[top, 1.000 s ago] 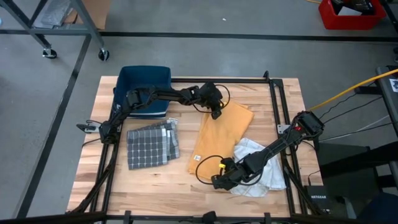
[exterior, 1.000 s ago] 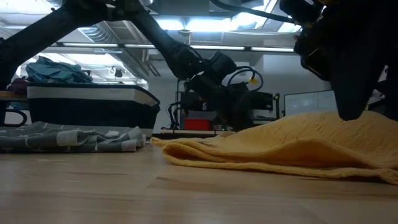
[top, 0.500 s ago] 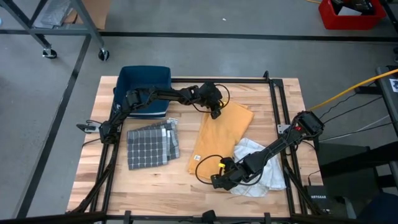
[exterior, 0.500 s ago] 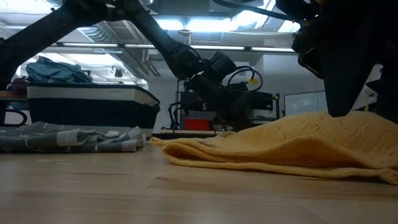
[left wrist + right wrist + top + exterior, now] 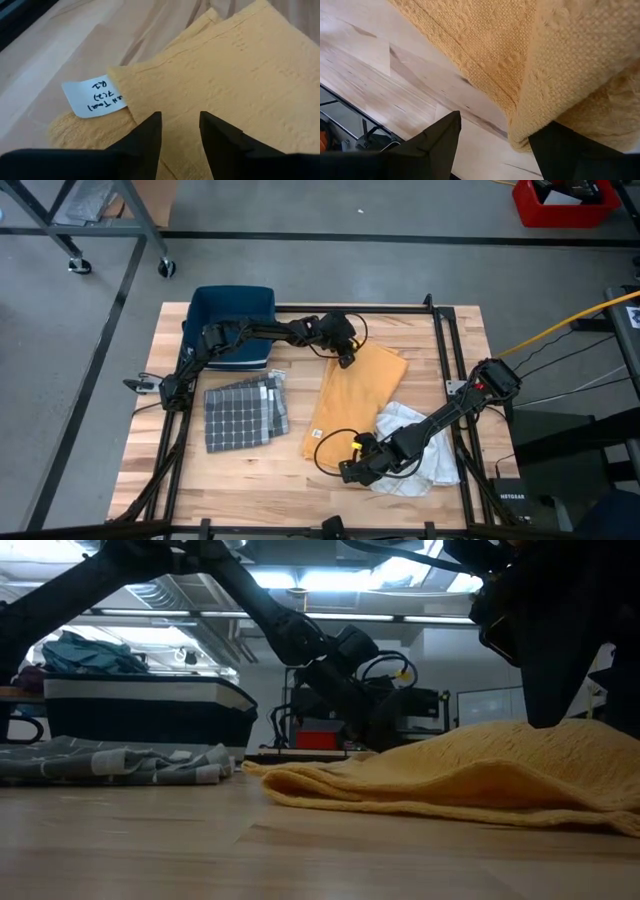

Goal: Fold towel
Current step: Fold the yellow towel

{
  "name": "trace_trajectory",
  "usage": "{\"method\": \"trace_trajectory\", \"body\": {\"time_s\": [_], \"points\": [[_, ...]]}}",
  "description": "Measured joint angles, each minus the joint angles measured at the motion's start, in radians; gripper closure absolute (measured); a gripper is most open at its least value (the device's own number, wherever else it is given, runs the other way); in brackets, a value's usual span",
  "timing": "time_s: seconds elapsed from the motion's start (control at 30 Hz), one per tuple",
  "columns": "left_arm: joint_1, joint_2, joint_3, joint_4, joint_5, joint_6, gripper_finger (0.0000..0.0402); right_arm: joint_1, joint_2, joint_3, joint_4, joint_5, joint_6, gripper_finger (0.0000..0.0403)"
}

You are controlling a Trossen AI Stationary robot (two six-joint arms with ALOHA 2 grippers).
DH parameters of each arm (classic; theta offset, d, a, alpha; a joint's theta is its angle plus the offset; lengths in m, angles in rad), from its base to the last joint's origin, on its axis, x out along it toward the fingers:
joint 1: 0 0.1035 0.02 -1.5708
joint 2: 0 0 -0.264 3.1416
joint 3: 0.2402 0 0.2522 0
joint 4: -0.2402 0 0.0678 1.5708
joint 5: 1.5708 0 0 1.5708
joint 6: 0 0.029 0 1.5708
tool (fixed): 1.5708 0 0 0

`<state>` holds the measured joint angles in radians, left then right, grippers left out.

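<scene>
Left hand [image 5: 345,361] slightly shifted at yellow towel's [image 5: 355,402] far corner, fingers spread; right hand [image 5: 347,472] likewise spread at near corner

Folded yellow terry towel [image 5: 354,402] at centre of light wooden table [image 5: 250,475]. Grey checked folded cloth [image 5: 243,413] to its left. Dark blue plastic bin [image 5: 232,323] behind cloth. Crumpled white cloth [image 5: 420,448] at towel's right front.

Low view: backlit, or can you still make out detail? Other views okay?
Low view: bright ceiling lights behind leave both arms as dark silhouettes; the yellow towel stays readable. High view: even light, soft shadows. Left wrist view: the white tag is sharp, the near fingers plain black. Right wrist view: weave crisp, no glare.
</scene>
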<state>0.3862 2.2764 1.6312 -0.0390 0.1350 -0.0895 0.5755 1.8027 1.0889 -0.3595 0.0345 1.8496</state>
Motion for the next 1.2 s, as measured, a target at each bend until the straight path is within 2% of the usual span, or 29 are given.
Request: {"method": "trace_trajectory", "body": {"time_s": [0.13,0.4,0.63,0.77,0.97,1.2], "points": [[0.0,-0.001,0.0,0.0,-0.002,0.007,0.0271,0.0,0.0,0.0,0.0,0.012,0.0,0.0171],[-0.001,-0.001,0.0,0.003,-0.008,0.028,0.0294,0.0,0.0,0.0,0.004,0.023,0.0,0.0171],[-0.005,-0.001,-0.001,-0.01,-0.009,0.078,0.03,0.0,0.0,0.0,0.103,0.023,-0.001,0.0171],[-0.008,0.0,-0.003,-0.041,-0.011,0.162,0.0324,0.0,0.0,0.0,0.165,0.032,-0.001,0.0171],[-0.013,0.0,-0.004,-0.087,-0.01,0.26,0.0393,0.0,0.0,0.0,0.179,0.103,-0.052,0.0171],[-0.012,0.0,-0.004,-0.113,-0.052,0.304,0.04,0.001,0.0,0.0,0.176,0.11,-0.052,0.0171]]}}
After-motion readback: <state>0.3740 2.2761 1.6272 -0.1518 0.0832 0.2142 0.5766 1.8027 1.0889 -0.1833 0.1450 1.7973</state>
